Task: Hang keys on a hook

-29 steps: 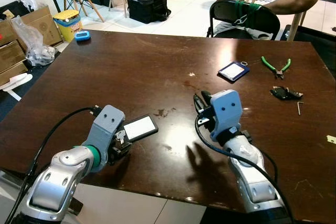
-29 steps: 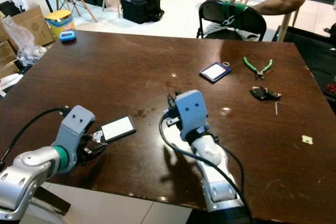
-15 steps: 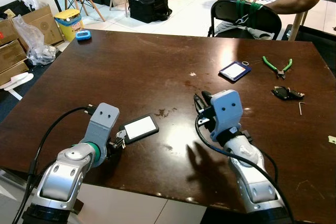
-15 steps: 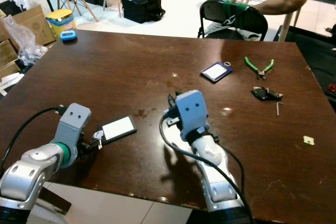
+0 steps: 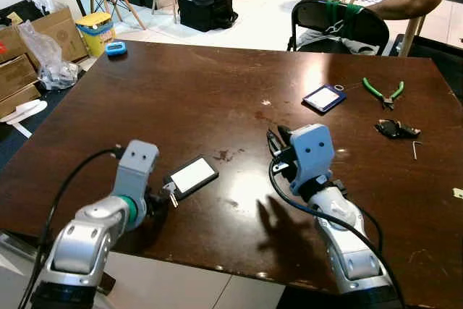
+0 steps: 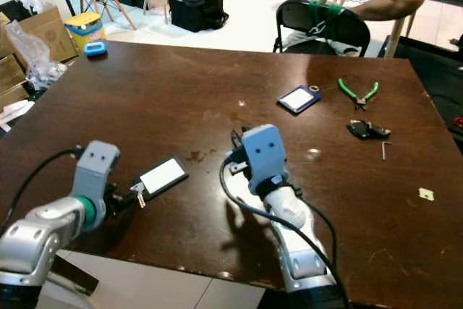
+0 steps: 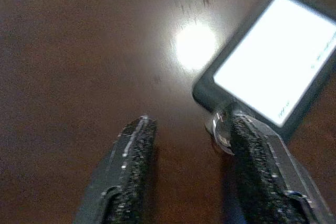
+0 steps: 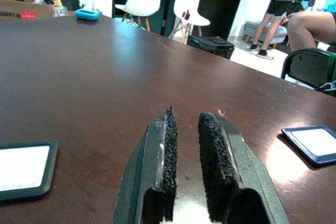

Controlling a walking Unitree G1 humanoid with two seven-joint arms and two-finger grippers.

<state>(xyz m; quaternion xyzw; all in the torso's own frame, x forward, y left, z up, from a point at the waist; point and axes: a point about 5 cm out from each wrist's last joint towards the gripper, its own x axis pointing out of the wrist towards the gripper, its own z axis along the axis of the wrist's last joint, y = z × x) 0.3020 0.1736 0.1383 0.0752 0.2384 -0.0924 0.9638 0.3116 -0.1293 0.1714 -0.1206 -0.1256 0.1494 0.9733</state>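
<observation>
Left pincer (image 7: pixel 186 174), fingers parted, beside the key ring (image 7: pixel 220 129) of the black-framed tag (image 5: pixel 191 176) lying on the desk (image 5: pixel 217 92); best centred over the ring before closing; right pincer (image 8: pixel 186 169) nearly closed, idle.

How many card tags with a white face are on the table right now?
2. A black-framed tag lies near the table's front edge, just ahead of the left gripper. A blue-framed tag lies farther back on the right, near the green pliers.

Dark brown table (image 5: pixel 181 85), black-framed white tag (image 5: pixel 191 176), green-handled pliers (image 5: pixel 381 90), perhaps navy-framed card (image 5: pixel 323 98)
</observation>
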